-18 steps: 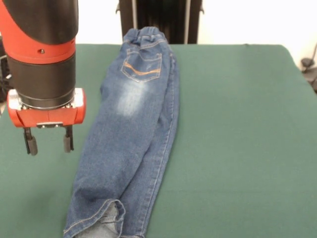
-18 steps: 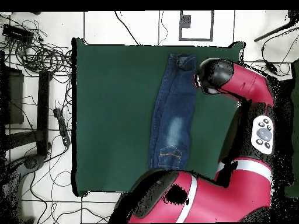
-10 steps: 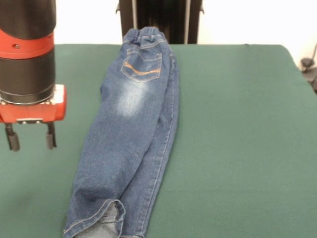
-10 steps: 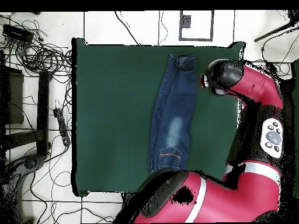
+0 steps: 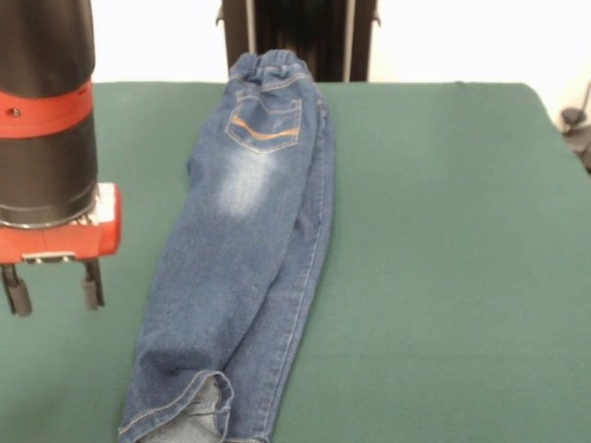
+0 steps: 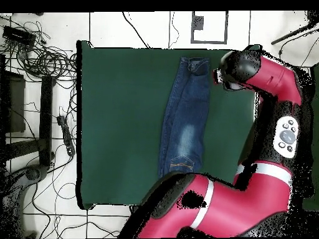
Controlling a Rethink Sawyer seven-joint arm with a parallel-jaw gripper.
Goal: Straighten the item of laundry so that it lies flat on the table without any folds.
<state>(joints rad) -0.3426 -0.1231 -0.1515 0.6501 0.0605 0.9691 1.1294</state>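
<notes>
My pincer [image 5: 53, 293] hangs with its two fingers apart, gripping nothing, above bare table [image 5: 443, 240] cloth and clear of the jeans [image 5: 242, 245]. My wrist points straight down; in the overhead view my arm [image 6: 274, 78] reaches from the base along the table's edge. The jeans lie lengthwise mid-table, folded into one narrow strip, waistband toward my pedestal, cuffs at the opposite edge.

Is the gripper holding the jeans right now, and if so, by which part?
Nothing is held. The gripper hangs open beside the jeans, clear of the denim, with only the green table behind its fingers.
</notes>
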